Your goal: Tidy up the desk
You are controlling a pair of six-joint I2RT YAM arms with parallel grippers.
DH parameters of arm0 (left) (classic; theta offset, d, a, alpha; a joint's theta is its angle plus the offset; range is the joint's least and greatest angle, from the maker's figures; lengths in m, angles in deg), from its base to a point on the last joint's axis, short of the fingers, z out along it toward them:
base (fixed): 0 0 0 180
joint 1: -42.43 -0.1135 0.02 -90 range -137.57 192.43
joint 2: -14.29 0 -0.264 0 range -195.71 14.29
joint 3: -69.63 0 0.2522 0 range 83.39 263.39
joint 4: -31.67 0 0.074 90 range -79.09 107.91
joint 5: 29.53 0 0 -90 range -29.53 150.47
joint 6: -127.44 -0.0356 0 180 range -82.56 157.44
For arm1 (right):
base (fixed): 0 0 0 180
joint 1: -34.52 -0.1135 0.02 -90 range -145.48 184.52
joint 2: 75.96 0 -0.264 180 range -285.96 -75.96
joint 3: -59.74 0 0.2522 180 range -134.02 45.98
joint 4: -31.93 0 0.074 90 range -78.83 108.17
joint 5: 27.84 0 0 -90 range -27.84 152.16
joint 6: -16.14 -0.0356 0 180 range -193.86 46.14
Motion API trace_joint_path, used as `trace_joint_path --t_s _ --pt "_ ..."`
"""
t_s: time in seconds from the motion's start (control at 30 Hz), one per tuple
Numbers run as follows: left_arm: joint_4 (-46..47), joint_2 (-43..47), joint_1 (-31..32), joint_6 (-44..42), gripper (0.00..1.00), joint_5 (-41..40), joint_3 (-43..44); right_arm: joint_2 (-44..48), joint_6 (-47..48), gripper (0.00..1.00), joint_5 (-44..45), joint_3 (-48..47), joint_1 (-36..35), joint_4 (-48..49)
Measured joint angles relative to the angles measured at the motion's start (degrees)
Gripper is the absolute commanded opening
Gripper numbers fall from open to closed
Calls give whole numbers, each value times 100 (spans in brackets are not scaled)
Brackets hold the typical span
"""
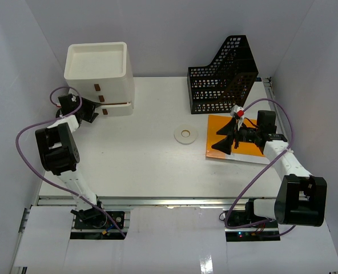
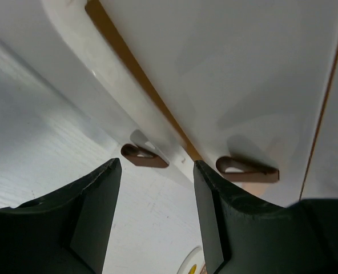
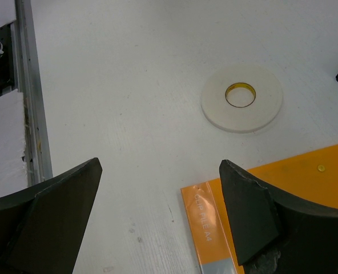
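The desk (image 1: 135, 165) is a white tabletop with a metal rail (image 1: 169, 200) along its near edge. My left gripper (image 1: 92, 112) is open and empty, close against the front of the white three-drawer box (image 1: 97, 68). In the left wrist view its fingers (image 2: 156, 188) frame the box's lowest brown handle (image 2: 143, 156). My right gripper (image 1: 221, 138) is open and empty, well above the left edge of an orange clip file (image 1: 249, 149). The right wrist view shows the file's corner (image 3: 294, 194) between its jaws (image 3: 160, 171). A white tape roll (image 1: 185, 135) lies mid-desk.
A black mesh file holder (image 1: 223, 80) stands at the back right, just behind the orange file. The tape roll also shows in the right wrist view (image 3: 241, 97), beyond the fingers. White walls enclose the desk on three sides. The rail shows in the right wrist view (image 3: 29, 91).
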Motion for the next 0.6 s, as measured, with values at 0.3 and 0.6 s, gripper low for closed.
trace_joint_path --t_s 0.3,0.6 --pt "-255 -518 -28 80 61 -56 487 -48 44 90 42 -1 47 -8" --pt "-246 -435 -21 324 33 -130 476 -88 46 90 44 -1 62 -9"
